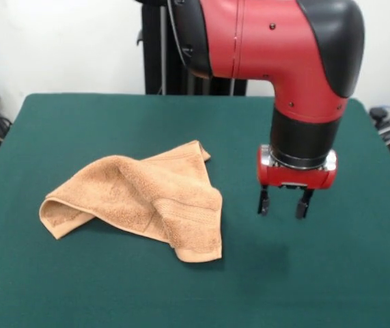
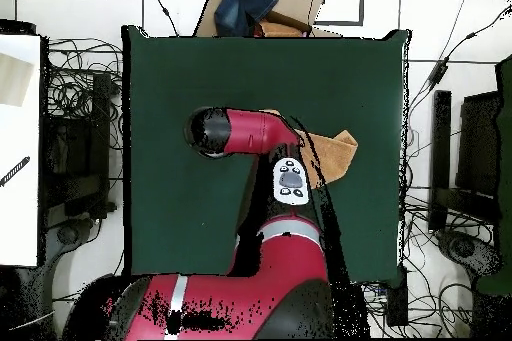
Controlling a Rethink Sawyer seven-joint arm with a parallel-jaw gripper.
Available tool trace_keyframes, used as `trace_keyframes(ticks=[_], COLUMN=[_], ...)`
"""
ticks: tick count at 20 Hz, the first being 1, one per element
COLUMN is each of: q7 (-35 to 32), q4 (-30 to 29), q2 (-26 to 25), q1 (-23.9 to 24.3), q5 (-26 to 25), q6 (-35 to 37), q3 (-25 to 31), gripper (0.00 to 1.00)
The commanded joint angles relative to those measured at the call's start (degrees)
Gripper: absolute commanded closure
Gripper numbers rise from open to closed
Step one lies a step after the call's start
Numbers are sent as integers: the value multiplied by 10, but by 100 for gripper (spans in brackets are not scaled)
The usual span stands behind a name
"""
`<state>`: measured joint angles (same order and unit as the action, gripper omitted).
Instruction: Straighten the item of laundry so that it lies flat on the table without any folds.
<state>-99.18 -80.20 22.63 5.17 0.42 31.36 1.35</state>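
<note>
The item of laundry (image 1: 141, 198) is a peach-orange terry towel lying crumpled and folded over itself on the dark green table (image 1: 331, 273), left of centre in the front view. A band stripe shows near its lower hem. My gripper (image 1: 283, 203) hangs to the towel's right, apart from it and well above the table top, open with nothing between its black fingers (image 1: 263, 202). In the overhead view the arm covers most of the item of laundry (image 2: 335, 152); only its right part shows, and the gripper is hidden under the arm's black end.
Beyond the table's (image 2: 180, 77) far edge in the overhead view lie a cardboard box (image 2: 290, 2) and a blue cloth (image 2: 245, 2). Cables and dark equipment crowd the floor on both sides. A white surface (image 2: 20, 147) stands at the left edge.
</note>
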Motion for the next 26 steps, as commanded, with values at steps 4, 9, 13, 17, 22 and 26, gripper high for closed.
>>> trace_keyframes(ticks=[4, 9, 13, 17, 22, 26], q7=[-40, -68, -75, -85, -97, -103], q4=[45, 38, 44, 53, 46, 31], q2=[-33, -37, -42, -45, -36, -25], q1=[12, 22, 18, 11, -3, -10], q5=[-13, 8, 6, 6, 1, 3], q6=[75, 63, 62, 73, 75, 82], q3=[10, 18, 14, 7, -9, -14], gripper=[0, 0, 0, 0, 0, 0])
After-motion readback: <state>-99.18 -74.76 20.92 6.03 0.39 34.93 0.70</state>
